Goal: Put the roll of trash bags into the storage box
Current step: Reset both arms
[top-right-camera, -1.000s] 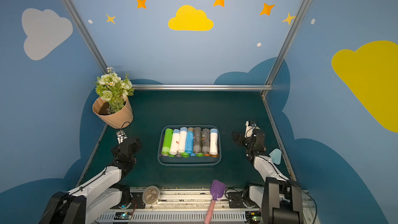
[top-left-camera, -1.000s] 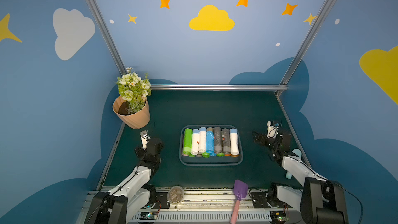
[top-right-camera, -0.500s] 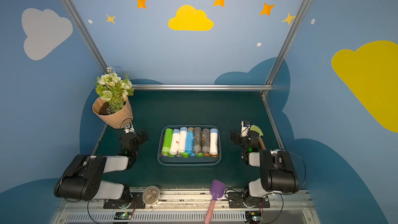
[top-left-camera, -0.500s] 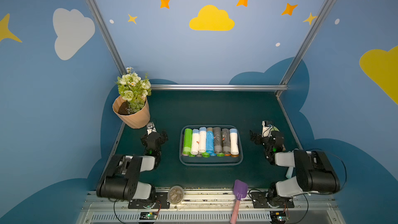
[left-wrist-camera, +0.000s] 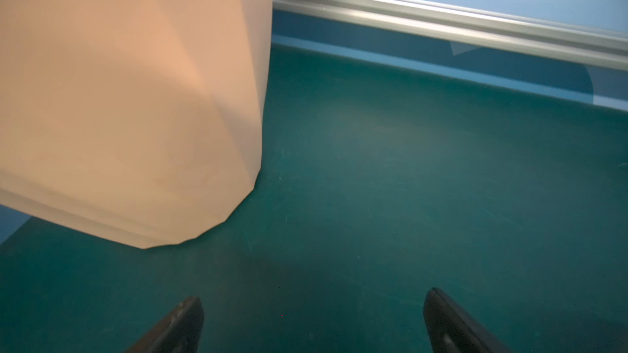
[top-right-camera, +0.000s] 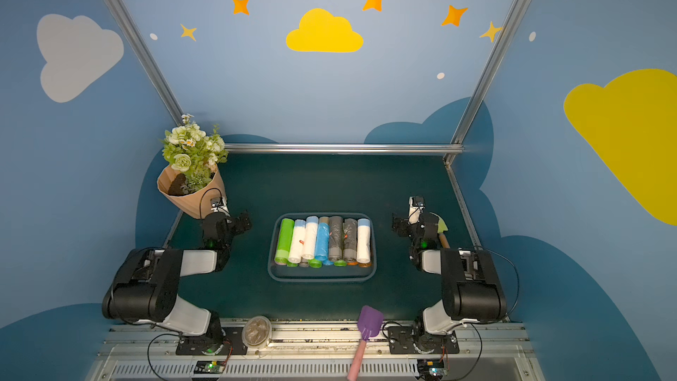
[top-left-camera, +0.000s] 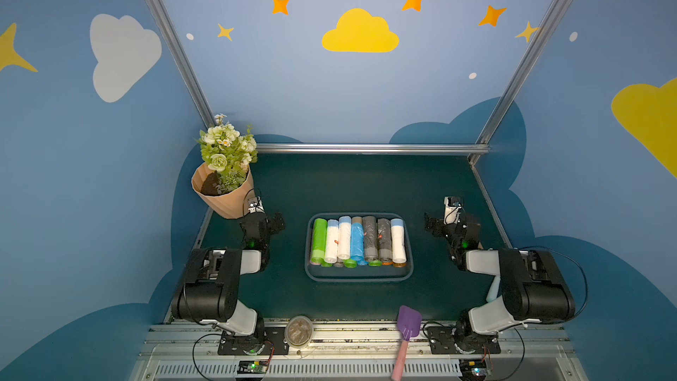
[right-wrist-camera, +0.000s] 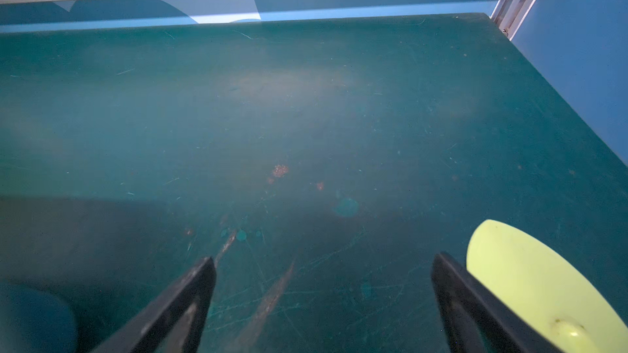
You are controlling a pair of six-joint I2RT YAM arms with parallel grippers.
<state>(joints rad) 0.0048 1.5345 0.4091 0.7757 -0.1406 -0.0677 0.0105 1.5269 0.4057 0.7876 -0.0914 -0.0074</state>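
Top views, both: storage box sits mid-table with seven rolls of trash bags lying side by side inside it, filling it wall to wall. I find no roll loose on the green mat in any view. My reading is that the placing is done and nothing is left but perhaps parking the arms. Which roll was the task's own, I cannot tell.

Arm pose: both arms are folded low, upper links drawn toward their bases, forearms running forward on either side of the box. Left gripper is well apart from the box, near the foot of the tan flower pot. Right gripper mirrors it on the opposite side, equally clear of the rim.

Left wrist view: fingers are splayed wide with only bare mat between them, and the pot wall is close ahead.

Right wrist view: jaws are likewise wide, with nothing gripped. A pale green scoop blade lies just beside one finger; whether they touch, I cannot tell.

Both tools are released and empty.
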